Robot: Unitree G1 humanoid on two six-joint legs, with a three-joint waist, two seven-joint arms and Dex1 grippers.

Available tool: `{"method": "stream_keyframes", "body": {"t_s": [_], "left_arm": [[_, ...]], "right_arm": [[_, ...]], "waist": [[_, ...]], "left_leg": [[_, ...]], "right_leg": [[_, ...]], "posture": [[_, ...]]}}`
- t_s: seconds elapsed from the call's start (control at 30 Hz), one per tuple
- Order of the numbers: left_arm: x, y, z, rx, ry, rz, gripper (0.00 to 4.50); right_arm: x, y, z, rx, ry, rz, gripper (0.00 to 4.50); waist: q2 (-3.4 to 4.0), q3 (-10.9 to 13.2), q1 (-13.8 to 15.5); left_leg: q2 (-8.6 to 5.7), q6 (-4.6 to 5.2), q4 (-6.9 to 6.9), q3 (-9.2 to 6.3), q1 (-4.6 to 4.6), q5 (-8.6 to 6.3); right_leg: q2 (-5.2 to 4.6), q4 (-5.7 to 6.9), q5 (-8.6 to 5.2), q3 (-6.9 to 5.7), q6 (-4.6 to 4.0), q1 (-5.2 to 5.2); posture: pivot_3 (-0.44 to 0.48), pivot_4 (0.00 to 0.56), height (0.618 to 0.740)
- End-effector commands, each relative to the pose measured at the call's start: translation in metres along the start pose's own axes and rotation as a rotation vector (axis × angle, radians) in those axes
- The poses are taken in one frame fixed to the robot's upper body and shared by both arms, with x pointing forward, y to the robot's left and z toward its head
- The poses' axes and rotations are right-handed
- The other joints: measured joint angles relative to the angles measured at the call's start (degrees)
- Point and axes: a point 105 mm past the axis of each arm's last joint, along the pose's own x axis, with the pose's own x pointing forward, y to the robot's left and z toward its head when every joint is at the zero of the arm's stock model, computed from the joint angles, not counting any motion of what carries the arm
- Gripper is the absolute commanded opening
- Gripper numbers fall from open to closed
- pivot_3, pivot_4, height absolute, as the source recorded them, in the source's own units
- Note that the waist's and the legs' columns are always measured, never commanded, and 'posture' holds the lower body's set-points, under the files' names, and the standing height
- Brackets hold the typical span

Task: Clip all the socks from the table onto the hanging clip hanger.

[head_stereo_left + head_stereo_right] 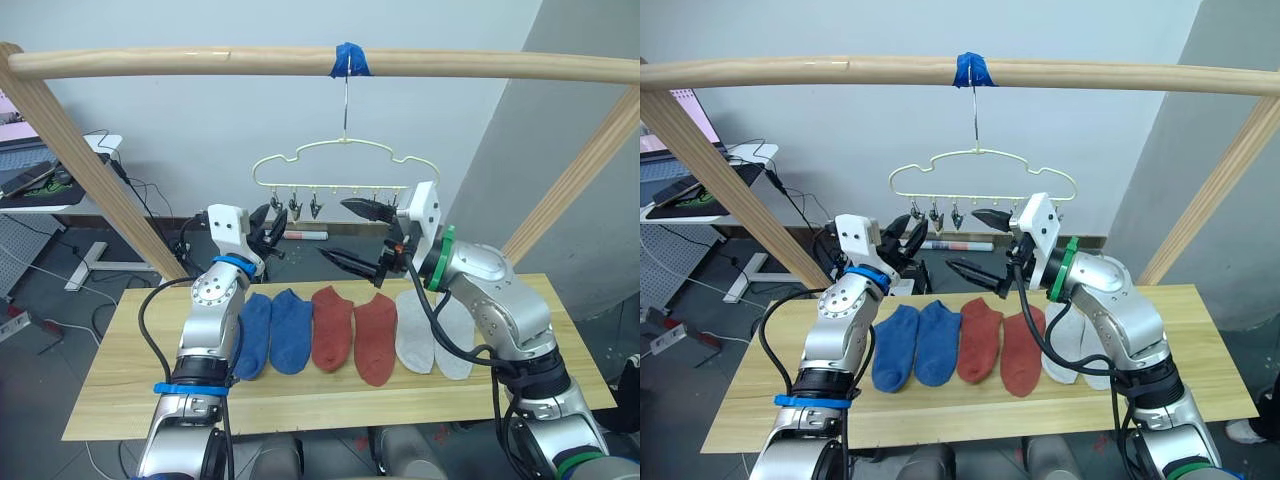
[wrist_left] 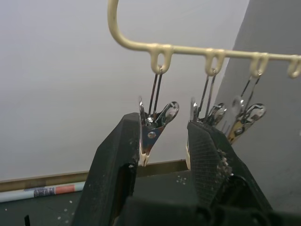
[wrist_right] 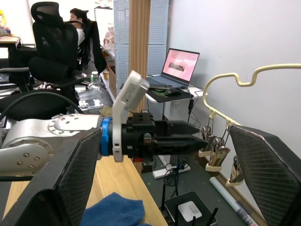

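Six socks lie in a row on the table point(image 1: 130, 390): two blue socks point(image 1: 272, 332), two rust-red socks point(image 1: 355, 330) and two light grey socks point(image 1: 432, 335). Above them hangs the pale clip hanger point(image 1: 330, 148) with its row of metal clips point(image 1: 315, 205). My left gripper point(image 1: 268, 225) is raised to the hanger's left end. It is open, and the outermost clip point(image 2: 153, 129) hangs between its fingers point(image 2: 117, 155). Beside the hanger's right end, my right gripper point(image 1: 355, 235) is wide open and empty.
The hanger's hook hangs under blue tape point(image 1: 350, 60) on a round wooden pole point(image 1: 200, 62), which rests on slanted poles point(image 1: 80, 160) at both sides of the table. A desk with a laptop point(image 1: 30, 180) stands at the back left.
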Motion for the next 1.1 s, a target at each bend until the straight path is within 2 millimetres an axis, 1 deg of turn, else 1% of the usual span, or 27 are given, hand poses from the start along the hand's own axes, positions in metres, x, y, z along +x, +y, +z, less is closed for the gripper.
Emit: {"method": "stream_keyframes", "body": {"t_s": [0.03, 0.3, 0.57, 0.7, 0.93, 1.1], "left_arm": [[0.009, -0.001, 0.019, 0.021, -0.079, 0.009, 1.77], [0.010, 0.008, 0.021, 0.026, -0.096, 0.047, 1.77], [0.010, 0.013, 0.020, 0.035, -0.096, 0.083, 1.77], [0.003, 0.011, 0.016, 0.037, -0.085, 0.060, 1.77], [-0.012, 0.011, 0.016, 0.012, -0.086, 0.030, 1.77], [-0.023, 0.016, 0.015, 0.012, -0.071, 0.042, 1.77]], "right_arm": [[0.000, 0.003, 0.017, -0.044, -0.043, 0.014, 4.50], [-0.001, 0.002, 0.018, -0.046, -0.041, 0.006, 4.50], [-0.001, 0.001, 0.020, -0.038, -0.046, 0.001, 4.50], [-0.001, 0.000, 0.019, -0.035, -0.044, -0.004, 4.50], [-0.002, -0.001, 0.019, -0.027, -0.044, -0.010, 4.50], [-0.002, -0.001, 0.018, -0.024, -0.044, -0.010, 4.50]], "waist": [[0.00, 0.0, -0.2], [0.00, 0.0, -1.4], [0.00, 0.0, -1.4], [0.00, 0.0, -1.4], [0.00, 0.0, -1.5], [0.01, 0.0, -1.4]], "left_leg": [[-0.01, 0.00, 0.00, 0.01, -0.01, 0.00], [0.00, 0.00, 0.00, -0.01, -0.01, 0.00], [0.00, 0.00, 0.00, -0.01, -0.01, 0.00], [0.00, 0.00, 0.00, -0.01, -0.01, 0.00], [0.00, 0.00, 0.00, -0.02, -0.01, 0.00], [0.00, 0.00, 0.00, -0.03, 0.00, 0.00]], "right_leg": [[0.00, 0.00, 0.00, 0.01, 0.00, 0.00], [0.00, 0.01, 0.00, 0.01, 0.00, 0.00], [0.00, 0.02, 0.00, 0.01, 0.01, 0.00], [0.00, 0.02, 0.00, 0.00, 0.01, 0.00], [0.00, 0.04, 0.00, 0.01, 0.01, 0.00], [0.00, 0.05, 0.00, 0.00, 0.01, 0.00]], "posture": [[-0.178, 0.117, 0.740], [-0.183, 0.118, 0.740], [-0.181, 0.120, 0.740], [-0.179, 0.123, 0.740], [-0.178, 0.129, 0.740], [-0.173, 0.130, 0.740]]}}
